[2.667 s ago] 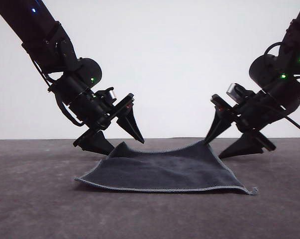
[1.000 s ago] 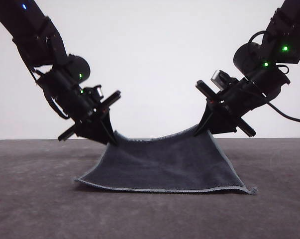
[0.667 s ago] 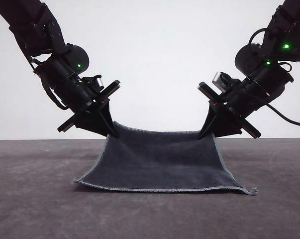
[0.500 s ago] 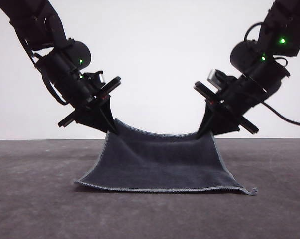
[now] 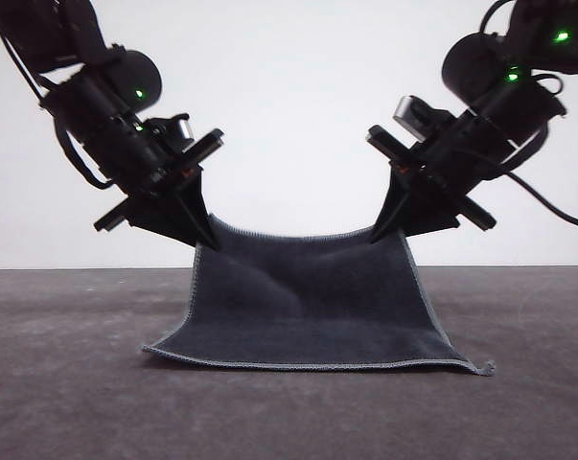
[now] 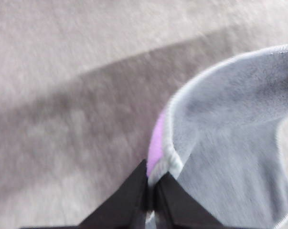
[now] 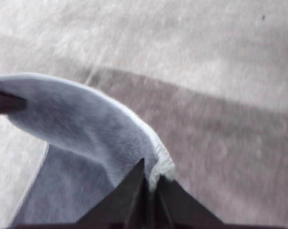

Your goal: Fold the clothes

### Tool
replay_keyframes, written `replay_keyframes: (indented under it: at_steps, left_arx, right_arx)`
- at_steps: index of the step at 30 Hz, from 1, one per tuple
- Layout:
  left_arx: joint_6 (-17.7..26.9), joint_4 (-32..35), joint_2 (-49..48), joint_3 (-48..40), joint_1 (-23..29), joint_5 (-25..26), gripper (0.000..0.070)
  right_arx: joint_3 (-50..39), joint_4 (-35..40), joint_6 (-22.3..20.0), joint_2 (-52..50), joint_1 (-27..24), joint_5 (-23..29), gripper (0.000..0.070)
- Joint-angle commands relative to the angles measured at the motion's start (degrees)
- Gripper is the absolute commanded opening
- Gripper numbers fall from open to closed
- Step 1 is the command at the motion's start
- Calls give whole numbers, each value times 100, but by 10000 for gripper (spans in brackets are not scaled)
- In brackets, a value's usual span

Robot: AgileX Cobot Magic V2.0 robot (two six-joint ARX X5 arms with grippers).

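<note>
- A dark grey table [image 5: 68,402] runs back to a plain white wall [image 5: 298,115] in the front view.
- The cloth [image 5: 308,307] sits at the middle of the table, charcoal face toward the camera, with a pale stitched edge all round.
- Its near edge lies flat on the table; its far edge is lifted clear and sags gently between the two raised corners.
- In the left wrist view a strip of purple [image 6: 156,143] shows at the back of the cloth beside the pinched corner.
- The left gripper [image 5: 204,238] is clamped on the cloth's far left corner; the left wrist view shows the two fingertips [image 6: 134,193] pressed together with the hem caught between them.
- The right gripper [image 5: 377,233] pinches the far right corner likewise, its fingers [image 7: 134,188] closed on the stitched edge in the right wrist view.
- Both arms slope down and inward from the upper corners, green lights lit on their housings.
</note>
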Motion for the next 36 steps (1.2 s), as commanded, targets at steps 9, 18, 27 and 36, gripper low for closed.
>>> replay_keyframes:
  at_steps: [9, 18, 27, 36]
  left_arx:
    - [-112, 761, -791, -1341, -172, -4, 2]
    - [-314, 1037, -1126, -2273, -385, -10, 3]
    - [-521, 586, -1237, -2330, -532, -8, 330]
    - [-590, -159, -2363, -2380, -616, -12, 367]
  right_arx:
    - [-1233, 527, -65, -790, 24, -51, 5]
    - [-2069, 579, -61, -1353, 122, -343, 7]
    - [-2299, 43, -72, -1933, 323, -323, 227]
    - [-2299, -781, -57, -3089, 329, -306, 227]
